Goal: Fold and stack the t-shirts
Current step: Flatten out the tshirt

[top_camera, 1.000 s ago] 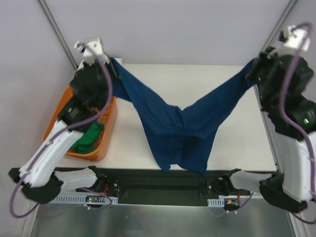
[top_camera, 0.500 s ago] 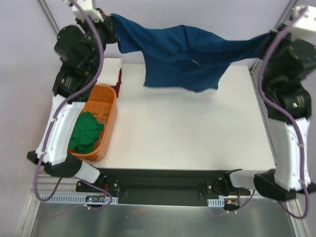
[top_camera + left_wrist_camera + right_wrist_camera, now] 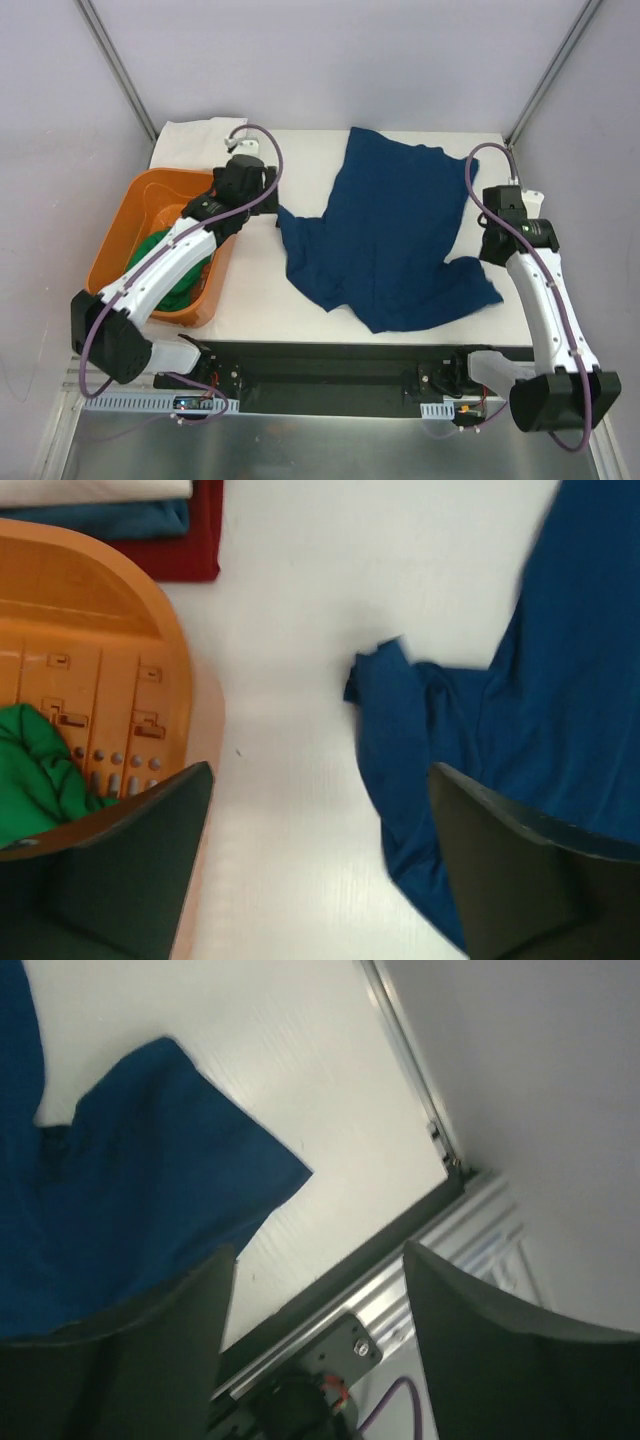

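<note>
The navy blue t-shirt (image 3: 390, 230) lies spread and rumpled on the white table, held by neither gripper. My left gripper (image 3: 320, 815) stands open over bare table at the shirt's left edge, with a crumpled sleeve (image 3: 395, 695) just ahead of it. My right gripper (image 3: 318, 1285) is open too, off the shirt's right corner (image 3: 150, 1180) near the table's edge. In the top view the left gripper (image 3: 258, 200) and right gripper (image 3: 497, 238) flank the shirt. A green t-shirt (image 3: 160, 268) lies in the tub. A white t-shirt (image 3: 195, 135) tops a folded pile over a red one (image 3: 195, 545).
The orange plastic tub (image 3: 125, 215) stands at the table's left, close beside my left arm. The folded pile sits at the back left corner. A dark metal rail (image 3: 400, 1250) runs along the table's edge by my right gripper.
Both arms swung the navy shirt up and back, then came down and let it go. It now lies on the table, and both grippers have opened.
</note>
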You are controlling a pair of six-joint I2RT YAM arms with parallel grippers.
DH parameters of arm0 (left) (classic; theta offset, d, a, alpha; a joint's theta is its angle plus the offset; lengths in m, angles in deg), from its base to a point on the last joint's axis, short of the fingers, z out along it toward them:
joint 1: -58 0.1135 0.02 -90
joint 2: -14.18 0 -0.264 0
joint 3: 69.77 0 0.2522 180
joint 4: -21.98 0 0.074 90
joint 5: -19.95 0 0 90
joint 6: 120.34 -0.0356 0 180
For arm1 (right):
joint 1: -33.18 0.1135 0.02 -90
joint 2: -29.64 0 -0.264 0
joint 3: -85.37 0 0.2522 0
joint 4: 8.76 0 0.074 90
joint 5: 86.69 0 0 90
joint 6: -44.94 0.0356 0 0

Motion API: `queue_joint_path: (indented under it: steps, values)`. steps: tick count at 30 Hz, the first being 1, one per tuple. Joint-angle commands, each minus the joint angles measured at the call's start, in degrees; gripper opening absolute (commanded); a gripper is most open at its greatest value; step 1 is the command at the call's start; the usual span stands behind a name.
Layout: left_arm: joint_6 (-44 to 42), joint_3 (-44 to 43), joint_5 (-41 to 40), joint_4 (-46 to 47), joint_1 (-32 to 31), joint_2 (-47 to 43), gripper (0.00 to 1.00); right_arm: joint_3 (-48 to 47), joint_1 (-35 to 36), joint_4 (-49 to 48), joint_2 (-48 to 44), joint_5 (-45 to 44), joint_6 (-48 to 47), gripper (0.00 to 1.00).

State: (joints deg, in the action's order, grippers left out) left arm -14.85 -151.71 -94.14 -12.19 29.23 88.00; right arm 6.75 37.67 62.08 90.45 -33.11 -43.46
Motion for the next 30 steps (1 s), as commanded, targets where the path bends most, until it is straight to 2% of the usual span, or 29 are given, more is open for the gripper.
queue_joint_path:
  steps: [1,2,3,6,10,15,19,26,30]
  values:
    - [5.7,-3.2,7.0,-2.1,0.4,2.3,0.98,-4.3,-1.2,8.3,2.0,0.1,4.8,0.8]
    - [6.2,-3.7,8.4,-2.1,0.3,2.8,0.99,-4.9,-1.2,8.3,2.7,0.4,4.8,0.85]
    - [7.4,-4.5,11.0,-2.0,0.3,3.9,0.99,-6.1,-1.2,8.1,3.7,0.9,4.9,0.97]
    - [8.8,-5.3,15.3,-2.0,-0.1,5.8,0.99,-5.9,-1.2,4.5,4.1,6.7,3.1,0.97]
    - [11.0,-4.4,20.9,-1.9,-2.4,7.7,0.99,-1.9,-1.2,-1.9,4.0,20.3,0.7,0.97]
    - [13.5,-0.1,22.2,-0.9,-9.0,10.0,0.99,3.4,-1.0,-9.2,5.1,30.6,0.6,0.97]
    - [14.3,3.8,24.0,1.7,-11.4,12.2,0.99,9.3,-0.4,-14.3,5.4,38.3,1.6,0.97]
    - [17.7,11.4,25.2,2.9,-11.4,16.3,0.99,16.4,5.2,-19.9,7.6,40.2,3.1,0.97]
    - [16.9,10.1,25.2,3.5,-10.9,19.2,0.99,17.5,7.5,-21.0,10.4,39.7,4.0,0.97]
